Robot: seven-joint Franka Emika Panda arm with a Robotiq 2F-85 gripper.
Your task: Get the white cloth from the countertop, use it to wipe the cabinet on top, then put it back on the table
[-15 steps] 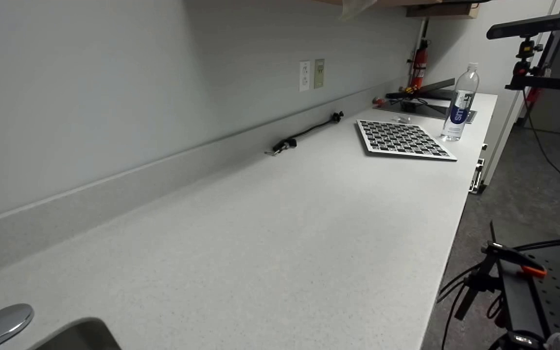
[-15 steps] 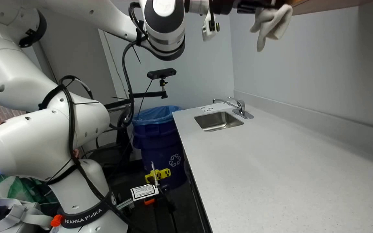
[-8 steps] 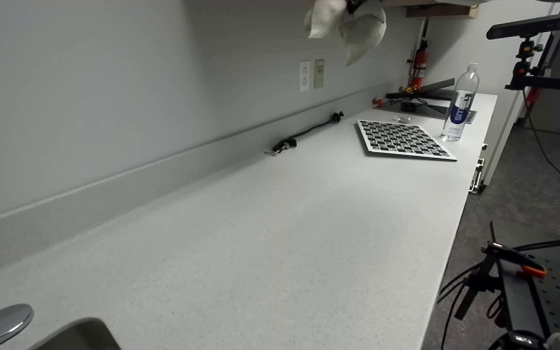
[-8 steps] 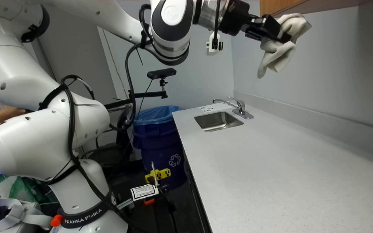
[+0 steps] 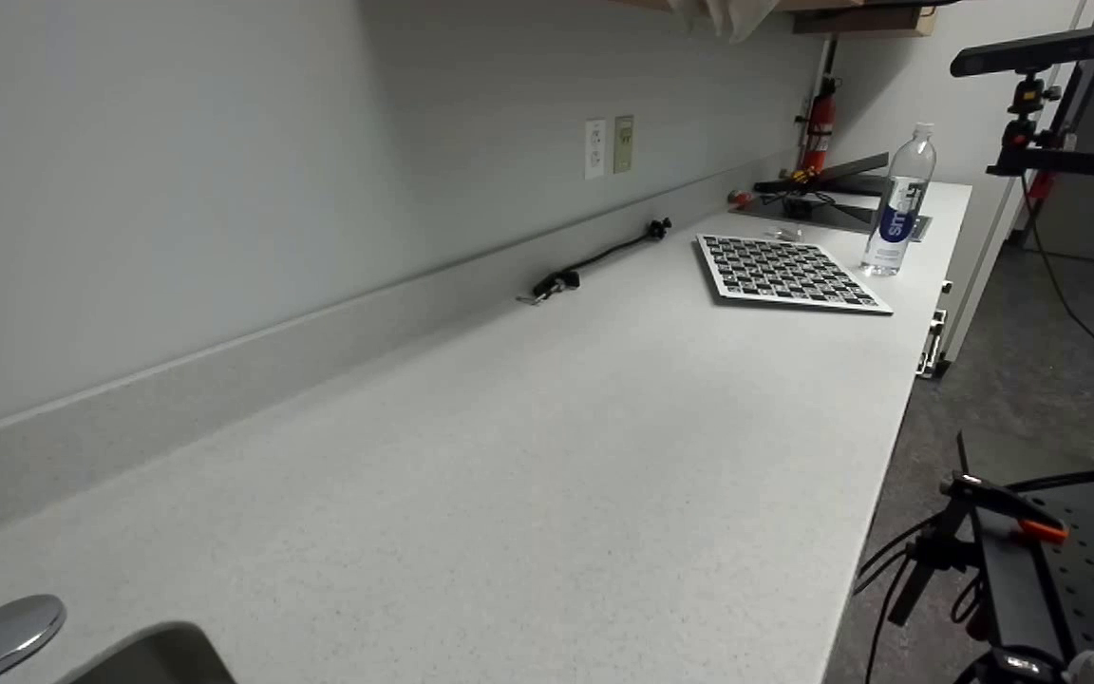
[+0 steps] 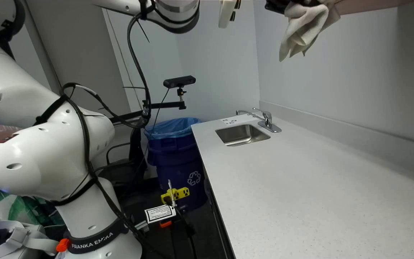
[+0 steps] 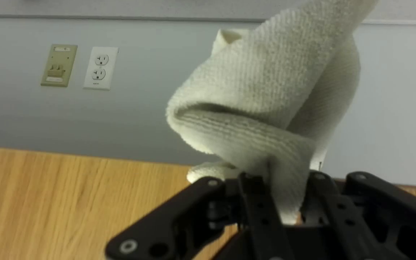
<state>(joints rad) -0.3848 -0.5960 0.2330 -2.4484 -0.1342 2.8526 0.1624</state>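
Wrist view: one white ribbed cloth (image 7: 258, 79), held between the clenched jaws of the black two-fingered gripper (image 7: 286, 191), near a light-brown wood-grain cabinet (image 7: 67, 195); cloth-to-cabinet contact cannot be told. Both exterior views: the cloth hangs high above a speckled white countertop (image 5: 556, 475). Far section, in an exterior view: one upright clear plastic bottle (image 5: 896, 204), right of a black-and-white checkered board (image 5: 784, 271).

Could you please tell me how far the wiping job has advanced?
Done: the white cloth is off the countertop, pinched in the gripper.
In hand: the cloth is raised near the wooden cabinet, so wiping may be under way; whether they touch, or how much is wiped, I cannot tell.
Left: any remaining wiping, then laying the cloth down, since the gripper holds it.
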